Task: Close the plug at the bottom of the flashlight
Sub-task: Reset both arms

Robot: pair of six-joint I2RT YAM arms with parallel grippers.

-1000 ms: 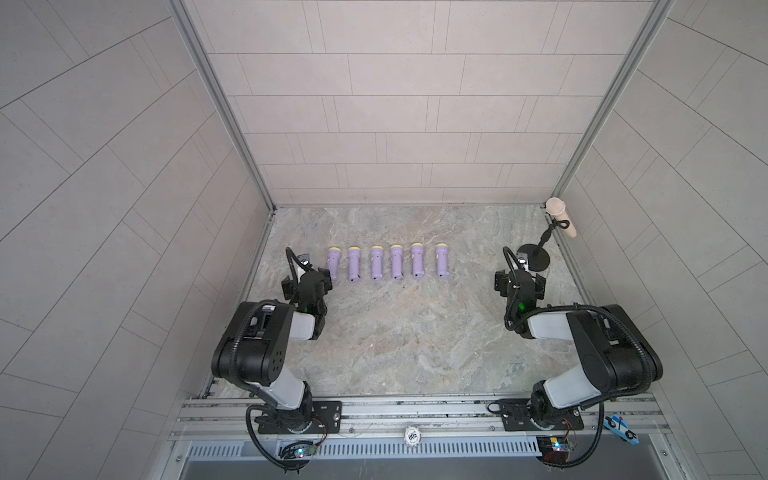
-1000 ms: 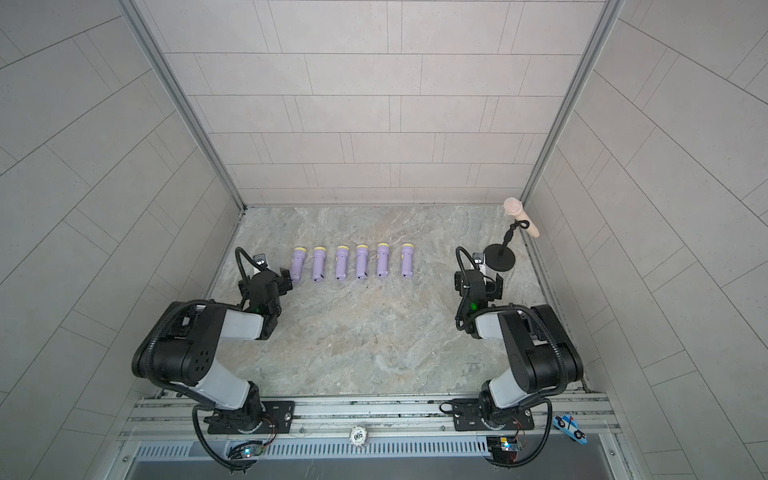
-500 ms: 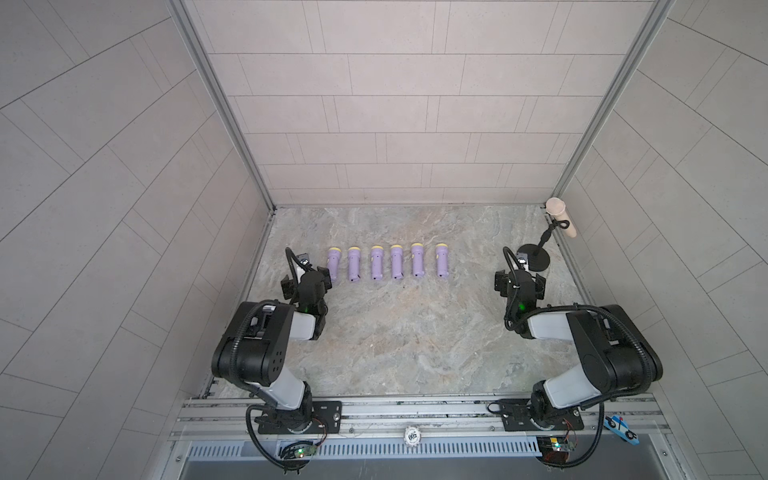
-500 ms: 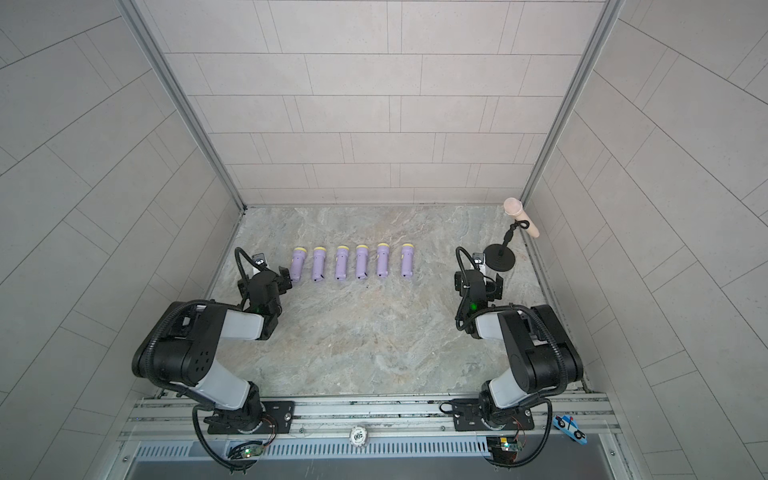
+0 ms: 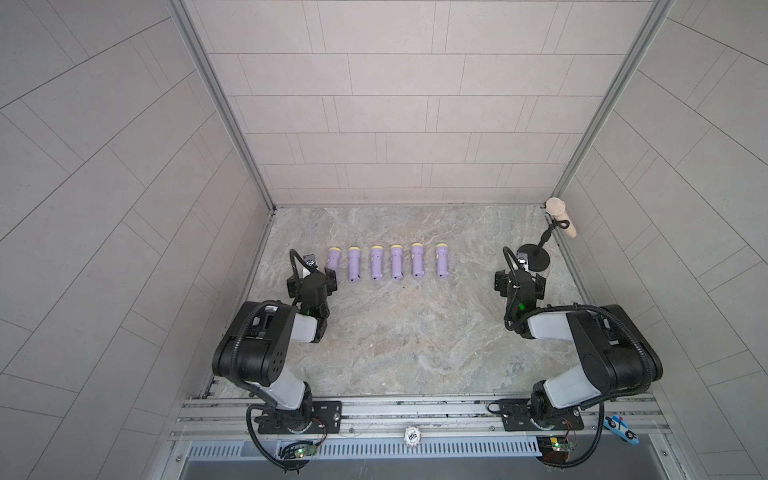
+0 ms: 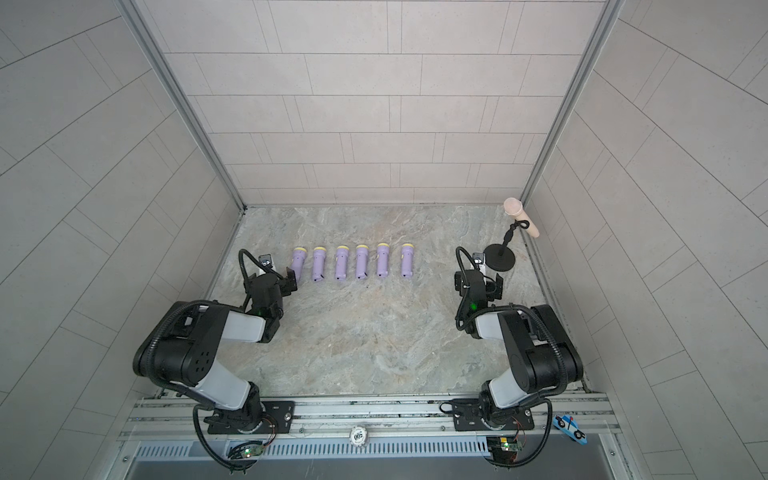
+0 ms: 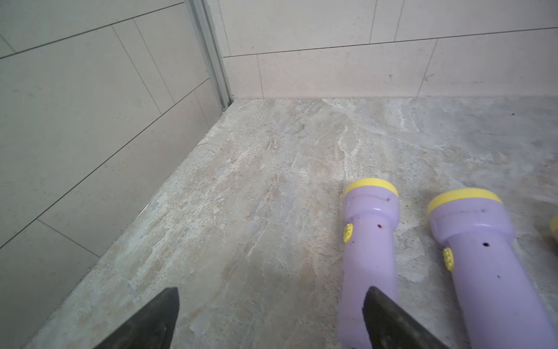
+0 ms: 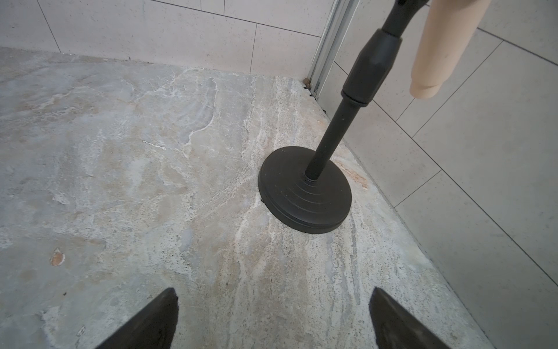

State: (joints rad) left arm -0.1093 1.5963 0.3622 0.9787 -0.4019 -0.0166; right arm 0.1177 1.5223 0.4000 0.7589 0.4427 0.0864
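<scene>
Several purple flashlights (image 5: 396, 266) with yellow heads lie in a row across the back of the marble table, heads toward the back wall, in both top views (image 6: 362, 266). Their bottom ends face the arms; the plug is too small to make out. My left gripper (image 5: 311, 276) (image 6: 270, 281) stands open beside the leftmost flashlight (image 7: 370, 241), with only bare table between its fingers. In the left wrist view (image 7: 270, 293) one finger overlaps that flashlight's body and a second flashlight (image 7: 483, 256) lies beyond. My right gripper (image 5: 520, 279) (image 8: 273, 294) stands open over bare table.
A black round-based stand (image 8: 305, 193) (image 5: 533, 257) carrying a beige microphone-like piece (image 5: 561, 216) stands in the back right corner, just past my right gripper. Tiled walls (image 5: 232, 232) close in the left, back and right sides. A metal rail (image 5: 415, 411) runs along the front.
</scene>
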